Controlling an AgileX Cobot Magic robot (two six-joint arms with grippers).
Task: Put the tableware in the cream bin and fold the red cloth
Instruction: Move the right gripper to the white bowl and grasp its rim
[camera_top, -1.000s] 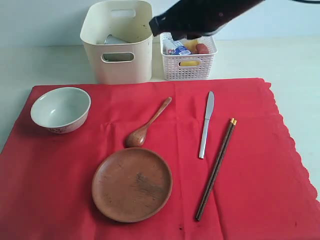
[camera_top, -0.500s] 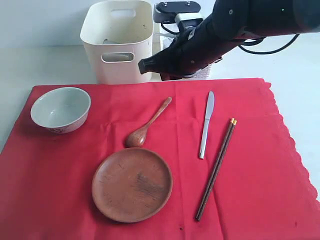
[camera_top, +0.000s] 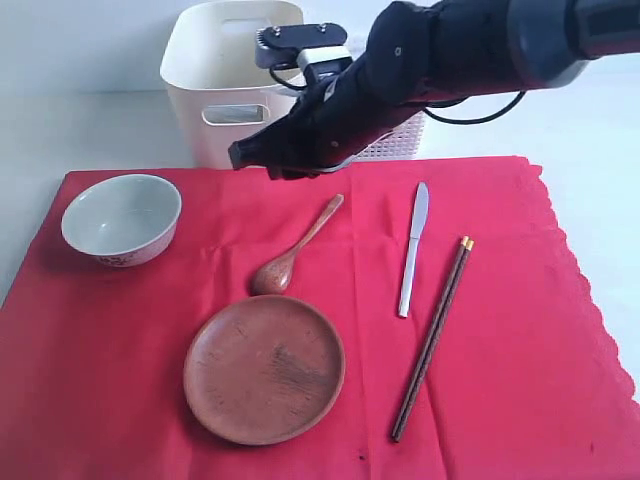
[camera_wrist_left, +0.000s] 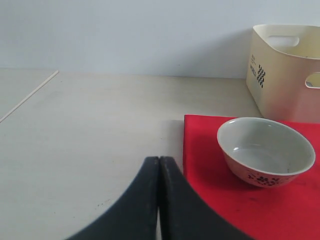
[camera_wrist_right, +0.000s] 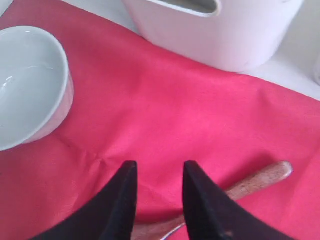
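The red cloth (camera_top: 520, 330) lies flat and carries a white bowl (camera_top: 121, 217) at the left, a wooden spoon (camera_top: 297, 245), a round wooden plate (camera_top: 264, 368), a silver knife (camera_top: 412, 250) and dark chopsticks (camera_top: 432, 338). Behind the cloth stands the cream bin (camera_top: 235, 120). My right gripper (camera_wrist_right: 159, 165) is open and holds nothing. It hovers over the cloth in front of the bin (camera_wrist_right: 215, 35), just above the spoon's handle (camera_wrist_right: 255, 182), with the bowl (camera_wrist_right: 25, 85) off to one side. My left gripper (camera_wrist_left: 159, 159) is shut and empty over bare table beside the cloth's corner, short of the bowl (camera_wrist_left: 265, 150).
A white lattice basket (camera_top: 400, 140) stands right of the bin, mostly hidden behind my right arm (camera_top: 450, 60). Pale table (camera_top: 600, 130) surrounds the cloth. The cloth's scalloped edge (camera_top: 590, 300) runs down the right side.
My right arm has swung down and left, from above the basket to low over the cloth in front of the bin. Its jaws have parted.
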